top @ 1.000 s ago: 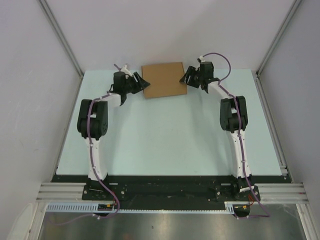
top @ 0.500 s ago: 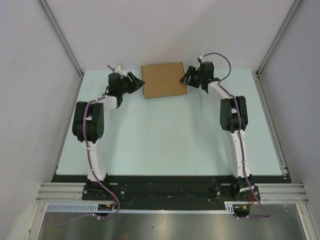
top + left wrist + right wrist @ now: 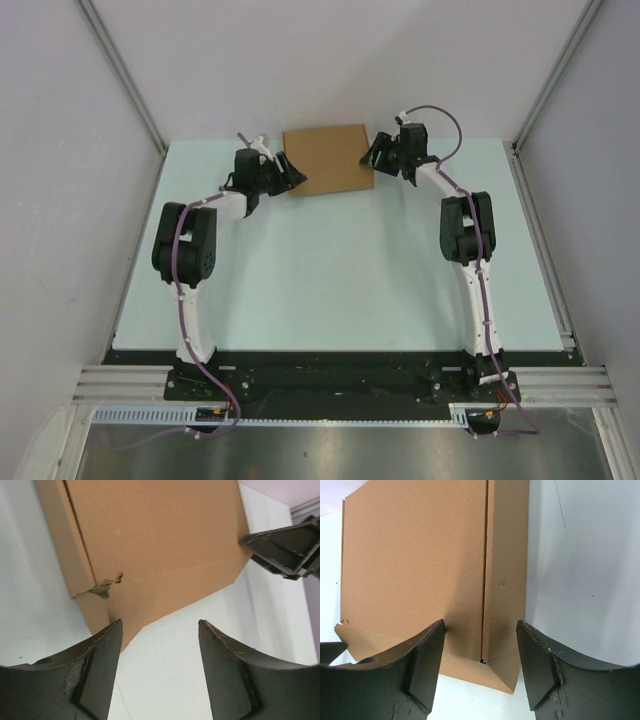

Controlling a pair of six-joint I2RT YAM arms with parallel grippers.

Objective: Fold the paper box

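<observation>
The box (image 3: 327, 160) lies flat at the far middle of the bench (image 3: 330, 270), where it was a second ago. The left pincer (image 3: 293, 171), which had drawn back leftward half a second ago, is again at the box's near-left corner, jaws wide, holding nothing. The right pincer (image 3: 373, 156) has not moved from the box's right edge, jaws likewise wide and empty

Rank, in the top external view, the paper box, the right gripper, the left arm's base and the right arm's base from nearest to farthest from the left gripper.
1. paper box: right beside the left gripper, at the far side.
2. right gripper: at the box's opposite, right edge.
3. left arm's base: near edge, left.
4. right arm's base: near edge, right.
</observation>
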